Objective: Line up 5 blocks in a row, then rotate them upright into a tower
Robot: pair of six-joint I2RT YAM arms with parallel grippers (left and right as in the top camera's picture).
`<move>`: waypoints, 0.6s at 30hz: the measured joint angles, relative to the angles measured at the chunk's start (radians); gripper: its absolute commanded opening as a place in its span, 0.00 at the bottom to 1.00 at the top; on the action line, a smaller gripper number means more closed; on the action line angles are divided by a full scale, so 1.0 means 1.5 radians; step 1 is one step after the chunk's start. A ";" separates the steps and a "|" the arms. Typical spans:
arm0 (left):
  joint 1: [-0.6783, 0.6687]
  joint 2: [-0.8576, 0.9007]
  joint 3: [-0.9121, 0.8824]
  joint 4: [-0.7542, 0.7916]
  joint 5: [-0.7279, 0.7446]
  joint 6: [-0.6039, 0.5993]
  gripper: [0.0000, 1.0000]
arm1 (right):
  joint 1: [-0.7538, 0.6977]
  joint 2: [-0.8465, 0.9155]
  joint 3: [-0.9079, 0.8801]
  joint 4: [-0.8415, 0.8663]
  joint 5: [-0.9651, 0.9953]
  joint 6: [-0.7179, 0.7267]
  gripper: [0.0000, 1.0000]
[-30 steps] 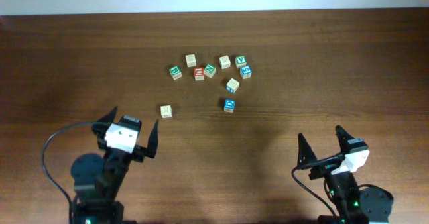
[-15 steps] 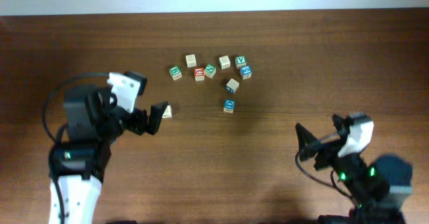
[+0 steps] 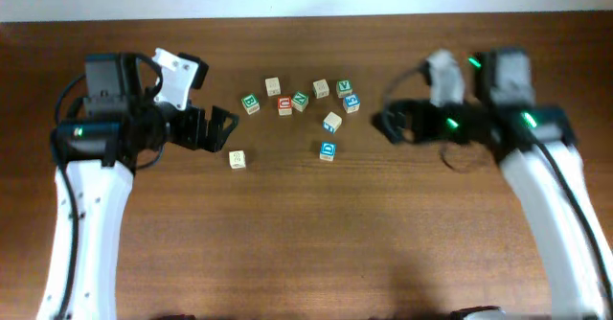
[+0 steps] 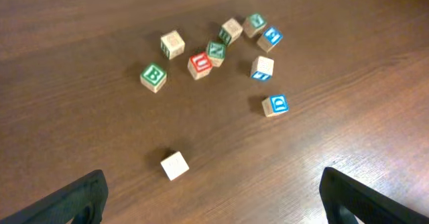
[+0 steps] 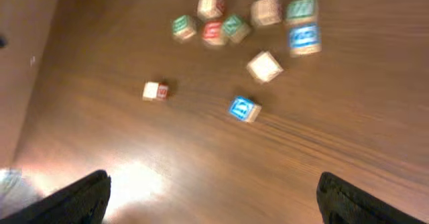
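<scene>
Blocks [image 3: 332,122] lie loose on the brown surface [image 3: 402,224], gathered toward 12 o'clock of its middle in the overhead view. None is stacked and none is in a grip. The green V block [image 3: 344,88] sits at the cluster's 1 o'clock edge, with the upper blue block [image 3: 351,102] just beside it at its 5 o'clock. The lower blue block [image 3: 328,150] stands apart at the cluster's 6 o'clock, and the middle pale block [image 3: 332,122] lies between the two blue ones. The lone pale block [image 3: 237,158] rests well apart at 7 o'clock. The red block [image 3: 284,104] and the green B block [image 3: 251,103] fill the 9 o'clock side.

The left claw [image 3: 225,131] hangs at 9 o'clock of the cluster with its fingers spread wide and nothing between them. The lone pale block is near it, at about its 5 o'clock, untouched. The right claw [image 3: 388,126] comes in from 3 o'clock. It is blurred from overhead, but its wrist view shows both fingers far apart and empty, with the blue blocks ahead of it.

Nothing in these views marks any cube as already turned. With both arms only reaching in and no block touched, I judge the work to be at its start, with all five turns probably still to do. Likely first picks are the lone pale block for the left arm and a blue one for the right.
</scene>
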 measured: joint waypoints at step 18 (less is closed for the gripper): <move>0.000 0.060 0.000 0.002 -0.034 -0.030 0.99 | 0.156 0.367 0.129 0.079 0.217 0.257 0.98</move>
